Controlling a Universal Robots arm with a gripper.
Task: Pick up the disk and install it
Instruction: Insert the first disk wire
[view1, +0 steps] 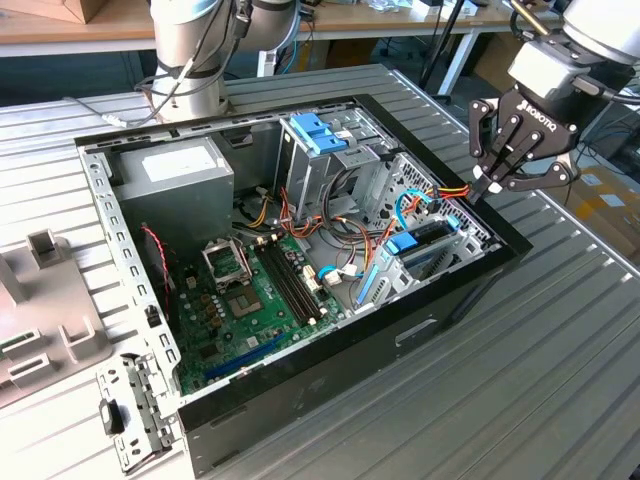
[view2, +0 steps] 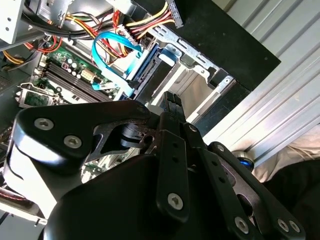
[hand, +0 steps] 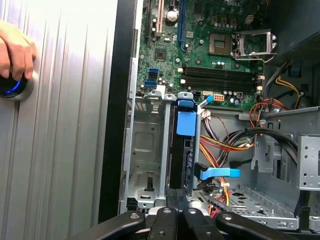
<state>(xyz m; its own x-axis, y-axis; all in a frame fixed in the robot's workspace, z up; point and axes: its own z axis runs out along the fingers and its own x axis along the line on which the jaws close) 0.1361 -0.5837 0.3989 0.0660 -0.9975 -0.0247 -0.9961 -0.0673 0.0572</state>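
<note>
Noting gripper (view1: 487, 183) closed and empty, upper right in the exterior view, above the disk (view1: 432, 240) standing inside the case (view1: 330, 368) right of centre; I fear snagging the loose cables (view1: 455, 190) beside it.

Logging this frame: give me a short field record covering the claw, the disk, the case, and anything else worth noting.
Claw: the claw is shut and empty, and hovers over the case's drive-bay end at the exterior view's right
Disk: the disk stands on edge in the metal drive cage, with a blue tab on it, apart from the claw
Case: the computer case lies open on the ribbed table, motherboard exposed
Other: a person's hand rests on a blue-lit round button
</note>
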